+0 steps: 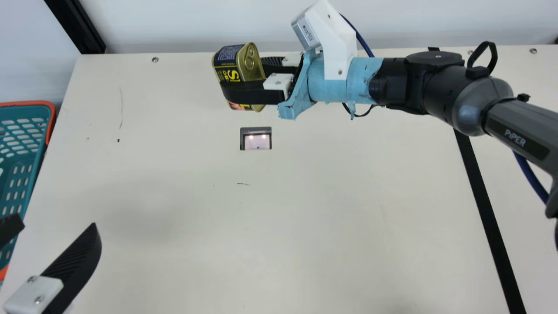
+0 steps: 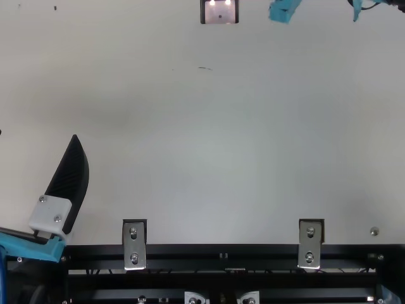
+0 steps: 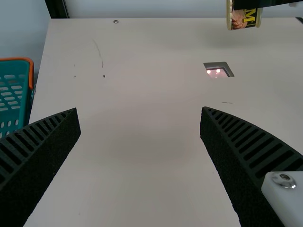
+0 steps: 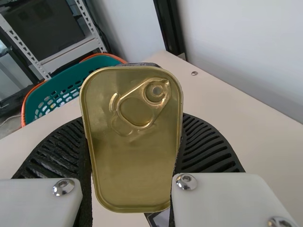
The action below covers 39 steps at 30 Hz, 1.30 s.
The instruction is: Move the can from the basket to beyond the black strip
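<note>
My right gripper (image 1: 244, 83) is shut on the can (image 1: 250, 63) above the table's back part, left of the black strip (image 1: 488, 213) in the main view. In the right wrist view, the gold can (image 4: 135, 156) stands between the ribbed fingers of my right gripper (image 4: 132, 142), its pull-tab face toward the camera. The teal basket (image 1: 17, 174) with an orange rim is at the far left. Near it, at the lower left, my left gripper (image 1: 54, 224) is open with nothing between its fingers. The left wrist view has my left gripper (image 3: 140, 113) wide apart, with the can (image 3: 244, 18) farther off.
A small dark-framed inset (image 1: 256, 138) lies in the cream table (image 1: 305, 218), below the held can in the main view. A white wall (image 1: 174, 26) runs behind the table. Metal brackets (image 2: 134, 244) sit on the front edge in the top view.
</note>
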Motion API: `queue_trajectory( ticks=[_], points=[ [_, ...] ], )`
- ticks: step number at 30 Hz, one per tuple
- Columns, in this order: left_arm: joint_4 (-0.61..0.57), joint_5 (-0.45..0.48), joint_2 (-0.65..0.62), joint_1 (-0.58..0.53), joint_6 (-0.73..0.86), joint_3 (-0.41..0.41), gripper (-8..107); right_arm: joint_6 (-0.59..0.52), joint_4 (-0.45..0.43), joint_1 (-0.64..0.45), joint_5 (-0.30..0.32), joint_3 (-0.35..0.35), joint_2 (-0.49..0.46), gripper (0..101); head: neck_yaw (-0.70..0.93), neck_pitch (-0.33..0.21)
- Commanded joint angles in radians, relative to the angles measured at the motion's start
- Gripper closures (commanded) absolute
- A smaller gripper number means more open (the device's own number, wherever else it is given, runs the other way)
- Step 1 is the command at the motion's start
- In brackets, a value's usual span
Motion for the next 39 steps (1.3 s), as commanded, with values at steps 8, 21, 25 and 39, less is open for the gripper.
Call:
queue_trajectory(
  ticks=[8, 21, 25, 39],
  points=[
    [0.0, 0.0, 0.0, 0.0, 0.0, 0.0, 9, -0.014, 0.027, -0.019, -0.025, 0.019, -0.016, 101, 0.0, -0.005],
    [0.0, 0.0, 0.0, 0.0, 0.0, 0.0, 9, -0.025, 0.045, -0.086, -0.094, 0.109, -0.117, 101, 0.0, -0.005],
    [0.0, 0.0, 0.0, 0.0, 0.0, 0.0, 9, -0.025, 0.041, -0.108, -0.113, 0.144, -0.158, 101, -0.002, -0.004],
    [0.0, 0.0, 0.0, 0.0, 0.0, 0.0, 9, 0.067, -0.064, -0.201, -0.22, 0.26, -0.311, 101, -0.159, -0.027]
  ],
)
